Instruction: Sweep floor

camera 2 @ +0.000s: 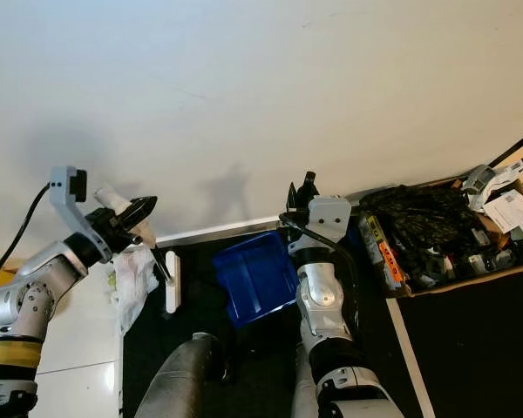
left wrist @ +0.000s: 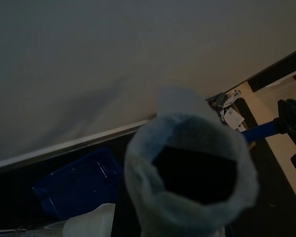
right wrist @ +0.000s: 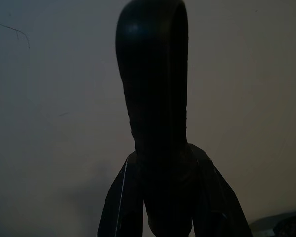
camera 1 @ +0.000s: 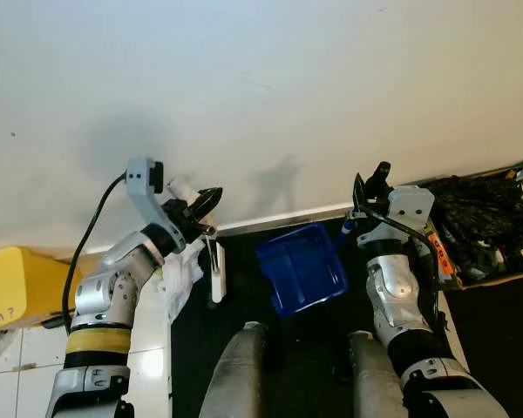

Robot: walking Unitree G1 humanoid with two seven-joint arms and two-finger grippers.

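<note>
My left gripper (camera 1: 200,209) is raised near the white wall, shut on a white brush handle (camera 1: 179,189). The handle's hollow end (left wrist: 190,163) sits close to the left wrist camera. A small white brush piece (camera 1: 216,277) hangs below that gripper. The blue dustpan (camera 1: 303,268) rests on the black floor, between both arms. My right gripper (camera 1: 370,187) is shut on the dustpan's dark handle (right wrist: 153,98), whose looped end rises between the fingers.
The white wall (camera 1: 261,87) stands right ahead, with a pale baseboard (camera 1: 279,218) at its foot. A cardboard box of clutter (camera 2: 436,235) lies on the right. A yellow object (camera 1: 17,287) and crumpled white plastic (camera 1: 181,274) are on the left. My legs (camera 1: 235,374) show below.
</note>
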